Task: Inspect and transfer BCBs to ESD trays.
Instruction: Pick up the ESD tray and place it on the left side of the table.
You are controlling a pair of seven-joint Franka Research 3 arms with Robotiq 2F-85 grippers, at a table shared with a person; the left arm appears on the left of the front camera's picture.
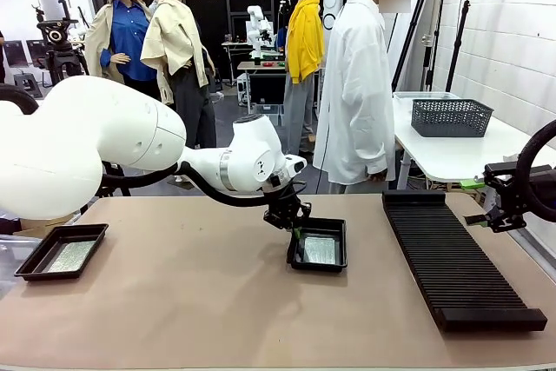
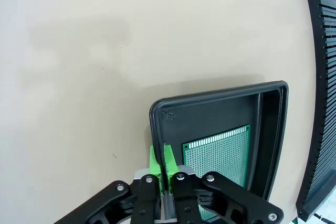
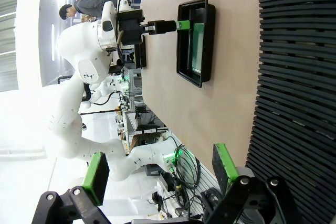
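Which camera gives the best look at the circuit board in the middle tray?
The left wrist view: the circuit board lies close up, its hole grid plain, inside the middle tray. The front view shows it small and glary, and the right wrist view shows it far off, nearly edge-on.

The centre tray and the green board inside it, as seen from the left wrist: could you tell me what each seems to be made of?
The ESD tray looks like moulded black plastic with a matte, faintly sheened finish: rounded corners, sloped walls and a small embossed mark in its corner. The BCB looks like rigid green circuit-board laminate, probably fibreglass, with a dense grid of tiny holes and a pale border.
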